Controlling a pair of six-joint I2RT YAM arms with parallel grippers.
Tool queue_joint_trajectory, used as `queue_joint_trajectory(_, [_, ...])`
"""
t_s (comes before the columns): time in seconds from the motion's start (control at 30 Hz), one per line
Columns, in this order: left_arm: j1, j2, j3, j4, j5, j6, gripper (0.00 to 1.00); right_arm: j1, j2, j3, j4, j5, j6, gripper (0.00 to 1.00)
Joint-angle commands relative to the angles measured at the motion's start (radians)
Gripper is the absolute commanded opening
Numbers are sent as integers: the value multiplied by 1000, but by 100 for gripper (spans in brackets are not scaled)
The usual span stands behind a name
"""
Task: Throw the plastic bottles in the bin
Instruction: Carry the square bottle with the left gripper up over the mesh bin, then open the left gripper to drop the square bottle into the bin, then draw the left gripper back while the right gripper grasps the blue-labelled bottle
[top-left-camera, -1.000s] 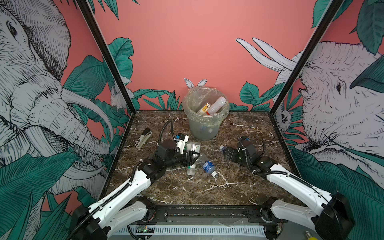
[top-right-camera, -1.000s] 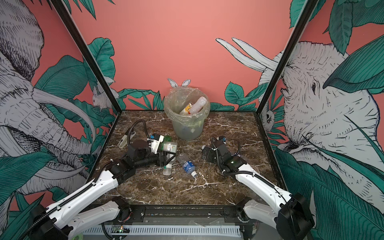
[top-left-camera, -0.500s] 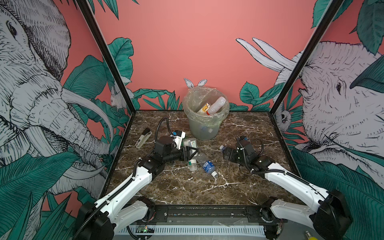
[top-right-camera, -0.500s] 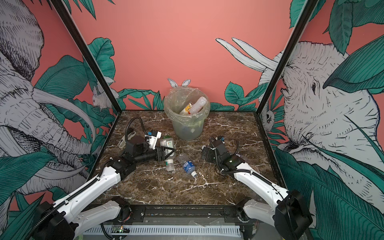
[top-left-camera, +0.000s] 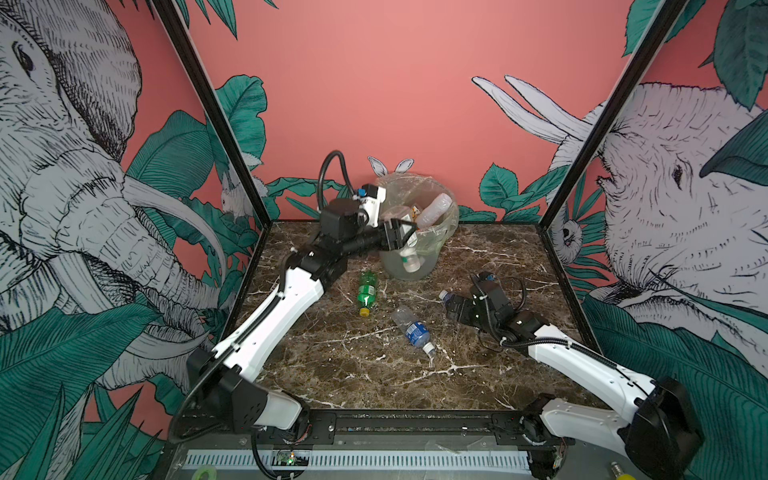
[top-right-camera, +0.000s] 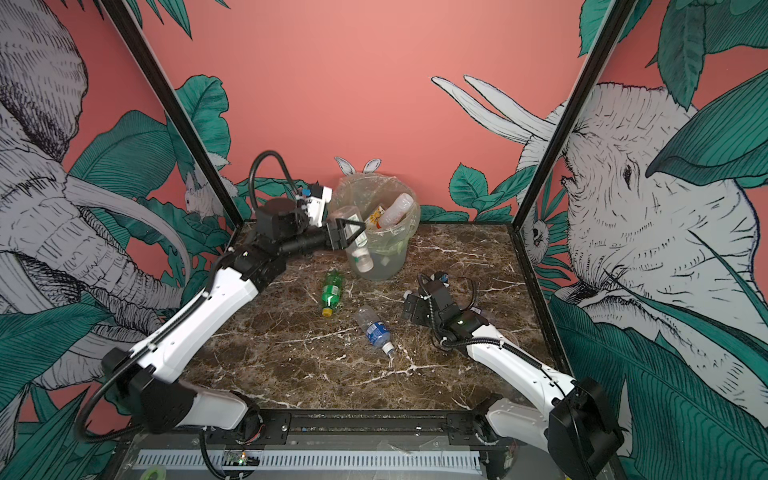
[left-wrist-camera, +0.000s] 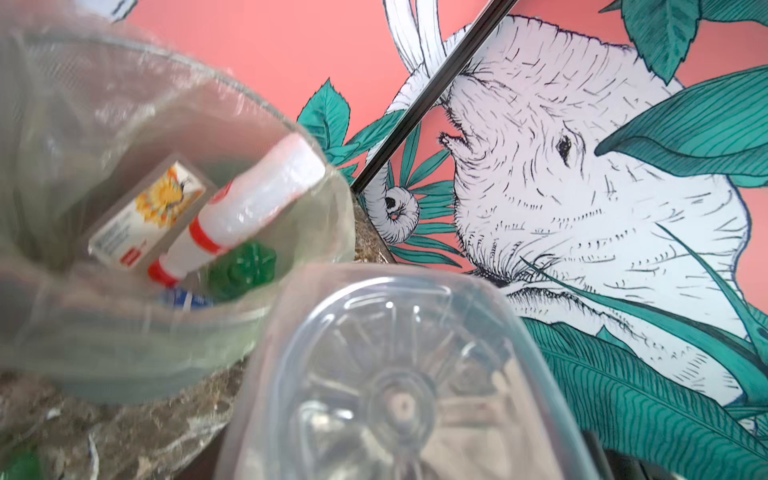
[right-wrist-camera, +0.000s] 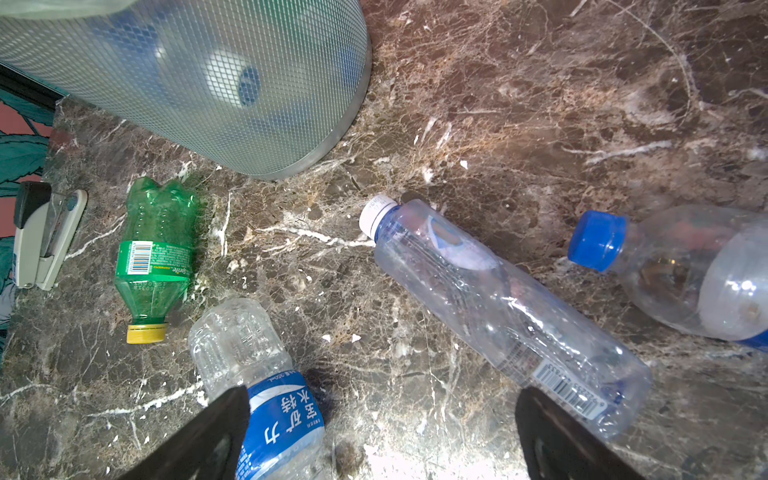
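My left gripper (top-left-camera: 401, 237) is raised to the near rim of the bin (top-left-camera: 434, 253), shut on a clear bottle (top-left-camera: 410, 255) that hangs cap down. In the left wrist view the bottle's base (left-wrist-camera: 399, 399) hides the jaws. I cannot tell if it hangs inside or before the bin wall. My right gripper (right-wrist-camera: 386, 436) stands open, low over the table. It sits between a blue-labelled bottle (right-wrist-camera: 266, 395) and a white-capped clear bottle (right-wrist-camera: 498, 307). A blue-capped bottle (right-wrist-camera: 673, 274) and a green bottle (top-left-camera: 366, 293) also lie on the table.
Inside the bin lie several bottles, among them a white one with red bands (left-wrist-camera: 249, 203) and a green one (left-wrist-camera: 243, 270). A white-and-black stapler (right-wrist-camera: 41, 237) lies by the left wall. Wall panels close in the marble table (top-left-camera: 374, 386) on three sides.
The left arm has lifted the clear bottle from low over the table up and back to the bin's rim, uncovering the green bottle. The right arm has barely moved.
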Motion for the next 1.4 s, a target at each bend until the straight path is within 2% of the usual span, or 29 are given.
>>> queue_joint_trajectory(0.0, [33,266,319,-162,-24,22,77,0,-9,-12,8,20,-10,99])
queue_joint_trajectory(0.03, [44,361,444,-225,-32,23,96,0,-10,-10,8,18,-8,99])
queue_joint_trajectory(0.07, [57,439,561,-274,-24,15,99,0,-13,-5,7,16,-8,99])
queue_joint_trajectory(0.13, [91,527,688,-298,28,-42,100,0,-21,4,-2,14,-12,99])
queue_joint_trajectory(0.2, [118,532,709,-247,58,-87,100,0,-35,15,-23,21,-17,99])
queue_joint_trajectory(0.3, [150,492,708,-271,-56,-53,100,0,-53,12,-18,24,-11,99])
queue_joint_trajectory(0.37, [182,462,687,-262,-44,-78,100,0,-40,24,-18,3,-4,99])
queue_joint_trajectory(0.43, [194,406,622,-216,-22,-92,100,0,-16,42,-46,0,-1,99])
queue_joint_trajectory(0.6, [197,266,507,-249,-10,-25,100,7,-15,52,-54,-31,5,99])
queue_joint_trajectory(0.8, [206,45,215,-224,-23,29,100,15,-73,50,-57,4,9,99])
queue_joint_trajectory(0.93, [250,-65,51,-270,-43,49,100,26,-69,72,-68,-7,-6,99])
queue_joint_trajectory(1.17, [316,-233,-302,-287,-120,71,100,126,-7,125,-67,46,-68,99])
queue_joint_trajectory(1.37, [377,-329,-486,-292,-160,58,99,216,103,152,-33,46,-89,99])
